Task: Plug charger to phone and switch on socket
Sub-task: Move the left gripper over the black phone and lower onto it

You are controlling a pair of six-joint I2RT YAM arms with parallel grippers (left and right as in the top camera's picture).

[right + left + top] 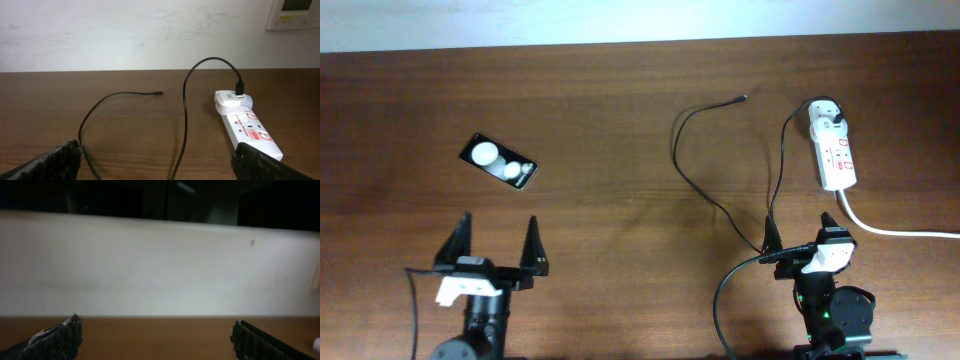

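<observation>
Phone [500, 162] lay flat and tilted on table [620, 250], ahead of left gripper [499, 219]; fingers spread wide, holding nothing. Socket [834, 150] lay far right. Charger [184, 100] had adapter seated in socket's far end, metal tip loose on table, well apart from phone. Right gripper [800, 228] fingers were apart, cable looping just beside them.

Dark brown wood-grain table [620, 200] fills overhead view. White wall [125, 35] behind far table edge, faint scuffs; blurred in left wrist view, dark area above it. White wall-mounted panel [295, 12] w/ small display upper right, partly cropped.
</observation>
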